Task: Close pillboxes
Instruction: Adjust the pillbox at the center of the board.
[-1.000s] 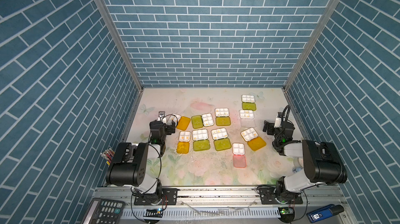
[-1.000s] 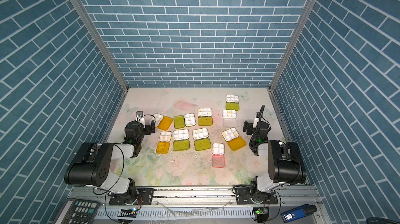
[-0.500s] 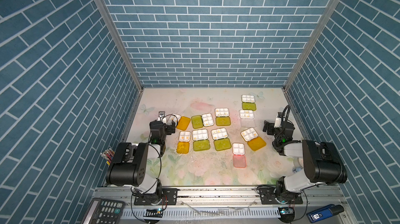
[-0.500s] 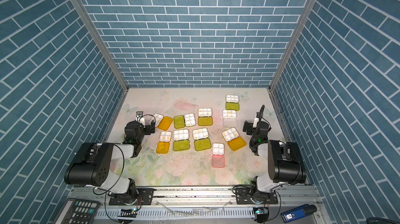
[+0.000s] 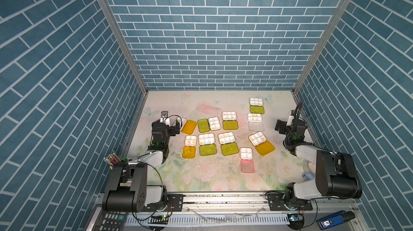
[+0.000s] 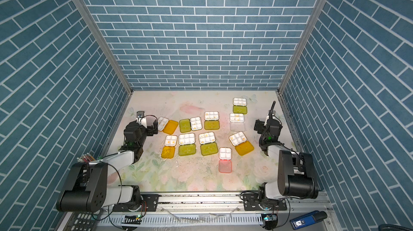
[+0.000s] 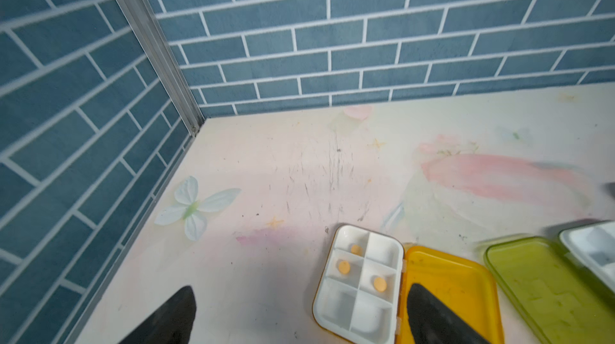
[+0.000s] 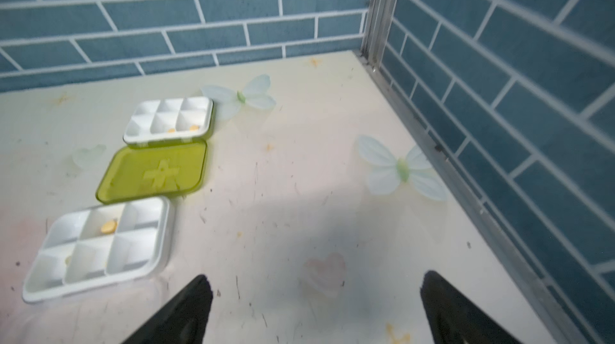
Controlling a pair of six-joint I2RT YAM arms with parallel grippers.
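Lime-green, orange-yellow, pink and clear translucent lids lie folded flat open beside white compartmented trays: ten small rounded-rectangular plastic pillboxes (image 5: pixel 206 138) are spread over the middle and far part of my pale, flower-printed table (image 5: pixel 212 174), as both top views show. None is closed. Small orange pills (image 7: pixel 344 267) sit in several compartments.

My left gripper (image 7: pixel 301 294) is released, its two black fingers (image 7: pixel 173 312) spread wide, low over the table near the left wall. In the left wrist view, the white tray of the orange-lidded pillbox (image 7: pixel 361 285) appears between the fingers, nearer one of them. That finger stands in front of the box's orange lid (image 7: pixel 459 272); I cannot tell whether it touches. The lime-green lid (image 7: pixel 549 285) of the next pillbox lies just beside it.

My right gripper (image 8: pixel 317 280) is released too and holds nothing, its fingers apart over bare table near the right wall. In the right wrist view, the white tray of the clear-lidded pillbox (image 8: pixel 96 242) lies off to one side, apart from the fingers. Beyond it, a green-lidded pillbox (image 8: pixel 153 174) lies open nearer the back wall. The pink-lidded pillbox (image 5: pixel 247 166) lies nearest the front, between my two arms. Blue brick-patterned walls (image 5: pixel 212 40) enclose the table on three sides.
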